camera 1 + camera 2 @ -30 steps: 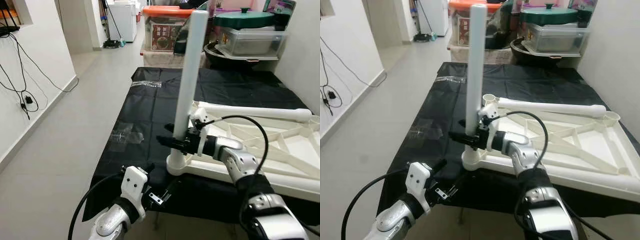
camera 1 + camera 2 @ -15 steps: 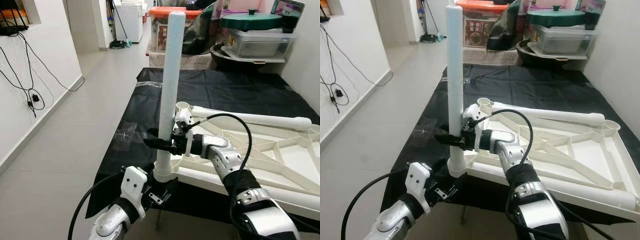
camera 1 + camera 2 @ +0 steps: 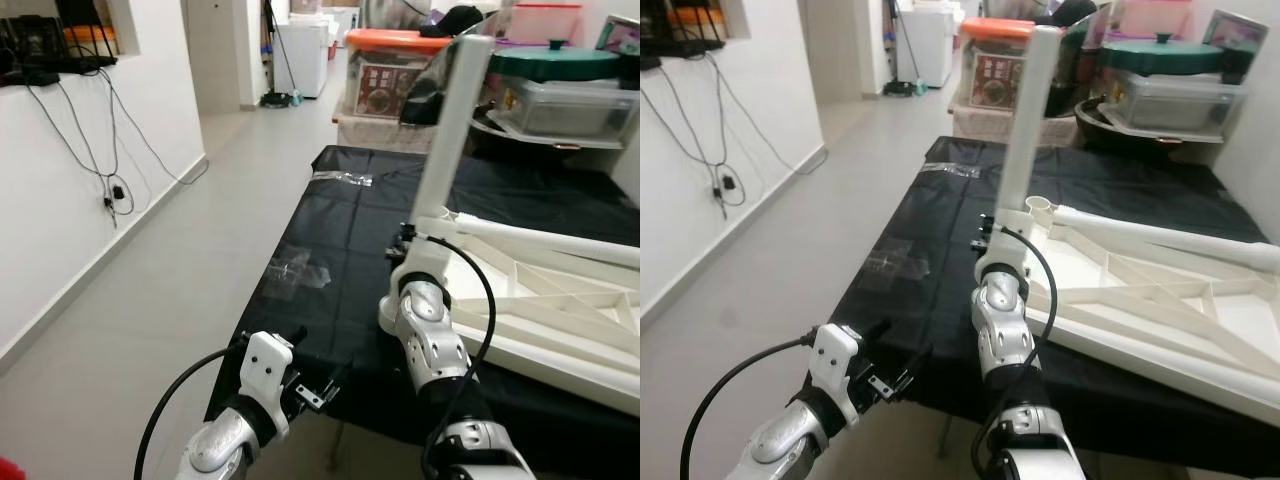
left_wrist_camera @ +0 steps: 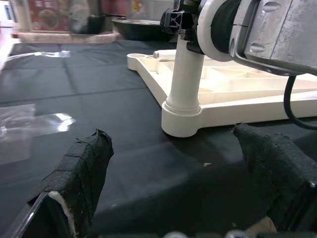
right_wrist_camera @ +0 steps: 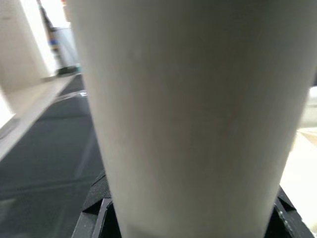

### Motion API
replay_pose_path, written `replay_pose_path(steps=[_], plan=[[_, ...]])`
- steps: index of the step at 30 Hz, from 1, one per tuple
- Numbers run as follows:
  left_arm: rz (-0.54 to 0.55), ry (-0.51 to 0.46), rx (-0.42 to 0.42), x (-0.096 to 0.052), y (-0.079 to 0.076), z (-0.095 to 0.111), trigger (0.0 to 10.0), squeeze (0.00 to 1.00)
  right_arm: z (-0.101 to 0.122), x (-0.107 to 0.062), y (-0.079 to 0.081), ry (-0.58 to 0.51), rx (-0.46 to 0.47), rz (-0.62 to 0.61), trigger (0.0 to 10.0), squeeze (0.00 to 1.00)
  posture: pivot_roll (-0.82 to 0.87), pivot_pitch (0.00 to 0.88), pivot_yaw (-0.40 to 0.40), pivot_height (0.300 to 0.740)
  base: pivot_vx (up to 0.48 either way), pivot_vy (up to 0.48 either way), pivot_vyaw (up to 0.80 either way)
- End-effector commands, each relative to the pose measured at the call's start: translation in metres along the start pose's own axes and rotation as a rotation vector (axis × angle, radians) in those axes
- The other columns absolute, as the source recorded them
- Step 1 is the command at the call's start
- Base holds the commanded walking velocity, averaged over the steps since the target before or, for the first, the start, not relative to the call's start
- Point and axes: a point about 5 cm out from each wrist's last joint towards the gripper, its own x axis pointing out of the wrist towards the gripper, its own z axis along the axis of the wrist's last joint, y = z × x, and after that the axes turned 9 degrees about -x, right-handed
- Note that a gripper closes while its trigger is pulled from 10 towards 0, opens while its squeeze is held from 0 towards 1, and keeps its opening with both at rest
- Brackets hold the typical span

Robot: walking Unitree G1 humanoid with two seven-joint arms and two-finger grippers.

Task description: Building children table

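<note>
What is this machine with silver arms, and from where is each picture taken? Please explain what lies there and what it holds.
This is a humanoid robot assembling a children's table. Two pictures come from its head cameras, two from cameras on its wrists. An upside-down white tabletop lies on a black sheet on a work table, with another leg lying across it. The right gripper is shut on an upright white table leg standing in a corner socket. The left gripper waits open, low before that corner. Storage boxes stand behind.

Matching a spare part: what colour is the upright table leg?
White, like the table top. The leg shows best in the right eye view.
</note>
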Motion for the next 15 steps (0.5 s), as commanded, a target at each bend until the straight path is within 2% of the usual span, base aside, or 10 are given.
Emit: replay_pose_path(steps=[1,3,4,5,6,7,8,12,13,15], plan=[[-0.001,0.008,0.000,0.000,0.000,-0.001,10.0,0.00,-0.022,-0.003,-0.008,0.143,0.098,-0.088,0.0,0.00,0.07,0.001,-0.032,0.740,0.000,0.000,0.00],[-0.001,0.007,0.000,0.000,0.000,-0.001,10.0,0.00,-0.022,-0.005,-0.002,0.154,0.116,-0.088,0.0,0.00,0.07,0.001,-0.032,0.740,0.000,0.000,0.00],[0.000,0.007,0.000,0.000,0.000,-0.001,10.0,0.00,-0.022,-0.006,0.005,0.155,0.129,-0.058,2.4,0.00,0.07,0.001,-0.032,0.740,0.000,0.000,0.00],[0.000,0.007,0.000,0.000,0.000,-0.001,10.0,0.00,-0.021,-0.006,0.010,0.154,0.134,-0.031,8.5,0.00,0.07,0.001,-0.032,0.740,0.000,0.000,0.00],[0.000,0.007,-0.001,-0.001,0.000,-0.001,10.0,0.00,-0.020,-0.007,0.014,0.143,0.120,-0.001,10.0,0.00,0.07,0.000,-0.034,0.740,0.000,0.000,0.00],[0.000,0.007,-0.001,-0.001,0.000,-0.001,10.0,0.00,-0.019,-0.008,0.016,0.135,0.108,0.018,10.0,0.00,0.07,0.000,-0.034,0.740,0.000,0.000,0.00],[0.000,0.007,-0.003,-0.001,0.000,-0.002,10.0,0.00,-0.017,-0.009,0.019,0.110,0.121,0.058,10.0,1.00,0.07,0.000,-0.033,0.740,0.000,0.000,0.00],[-0.002,0.008,-0.003,-0.001,0.000,-0.002,10.0,0.00,-0.012,-0.010,0.021,0.065,0.121,0.099,10.0,1.00,0.07,0.000,-0.036,0.740,0.000,0.000,0.00],[-0.002,0.008,-0.004,-0.001,-0.001,-0.002,10.0,0.00,-0.007,-0.010,0.021,0.026,0.127,0.138,10.0,0.00,0.07,0.000,-0.036,0.740,0.000,0.000,0.00],[-0.003,0.009,-0.006,0.000,0.000,-0.003,10.0,0.00,0.003,-0.007,0.023,-0.070,0.136,0.304,10.0,0.00,0.06,0.000,-0.034,0.740,0.000,0.000,0.00]])
